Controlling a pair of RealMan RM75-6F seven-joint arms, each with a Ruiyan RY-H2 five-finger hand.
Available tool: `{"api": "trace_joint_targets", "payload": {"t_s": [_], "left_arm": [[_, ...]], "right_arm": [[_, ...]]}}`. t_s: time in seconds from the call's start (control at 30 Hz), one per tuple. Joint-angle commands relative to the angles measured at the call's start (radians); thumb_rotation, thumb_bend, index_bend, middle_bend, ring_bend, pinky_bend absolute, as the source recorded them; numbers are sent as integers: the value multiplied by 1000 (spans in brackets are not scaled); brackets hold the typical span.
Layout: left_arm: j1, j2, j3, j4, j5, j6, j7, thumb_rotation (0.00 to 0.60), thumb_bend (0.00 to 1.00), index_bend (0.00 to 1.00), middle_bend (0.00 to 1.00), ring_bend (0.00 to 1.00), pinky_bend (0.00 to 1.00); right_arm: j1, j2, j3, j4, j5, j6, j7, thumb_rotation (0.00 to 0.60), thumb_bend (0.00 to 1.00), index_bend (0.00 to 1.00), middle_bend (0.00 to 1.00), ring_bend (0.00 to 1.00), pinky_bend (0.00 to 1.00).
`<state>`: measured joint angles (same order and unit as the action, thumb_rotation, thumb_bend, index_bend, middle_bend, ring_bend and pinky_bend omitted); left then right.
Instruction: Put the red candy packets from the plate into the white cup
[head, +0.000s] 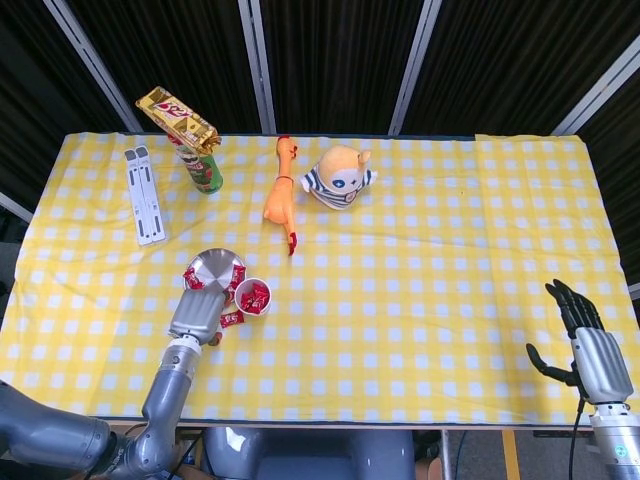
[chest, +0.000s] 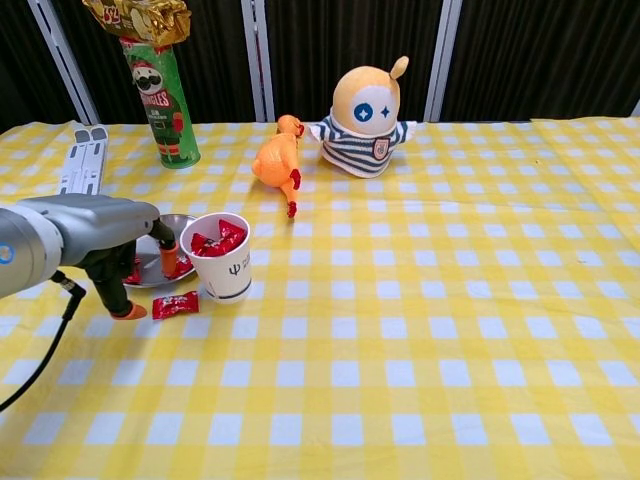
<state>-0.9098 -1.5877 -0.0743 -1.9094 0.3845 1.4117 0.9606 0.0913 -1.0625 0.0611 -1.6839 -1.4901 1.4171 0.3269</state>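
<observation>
The left robot hand (chest: 110, 262) is hovering open and empty beside the fallen candy packet (chest: 175, 304) on the worktop (chest: 420, 330). It is probably best pinching that packet at mid-length, clear of the white cup (chest: 225, 257).

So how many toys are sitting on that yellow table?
2. An orange rubber chicken lies at the back near the middle, and a round striped-shirt doll stands just to its right. Nothing seems to be hiding another.
</observation>
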Motion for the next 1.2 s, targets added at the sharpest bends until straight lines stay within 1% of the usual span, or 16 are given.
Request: {"api": "trace_joint_targets", "payload": {"t_s": [0.03,0.2,0.67,1.2], "left_arm": [[0,-23,-8,20,-7,0,13,600,314,345,1000,1000,1000],[5,-49,-8,52,-8,-1,27,600,327,353,1000,1000,1000],[25,-102,-33,136,-8,-19,32,600,345,379,1000,1000,1000],[35,-143,-57,184,1,-38,44,600,382,409,1000,1000,1000]], "right_arm": [[0,0,0,0,-1,1,0,600,409,0,0,0,0],[-1,0,0,1,-1,3,2,600,409,0,0,0,0],[-1,0,0,1,-1,1,4,600,409,0,0,0,0],[-2,3,0,-4,1,2,6,600,408,0,0,0,0]]}}
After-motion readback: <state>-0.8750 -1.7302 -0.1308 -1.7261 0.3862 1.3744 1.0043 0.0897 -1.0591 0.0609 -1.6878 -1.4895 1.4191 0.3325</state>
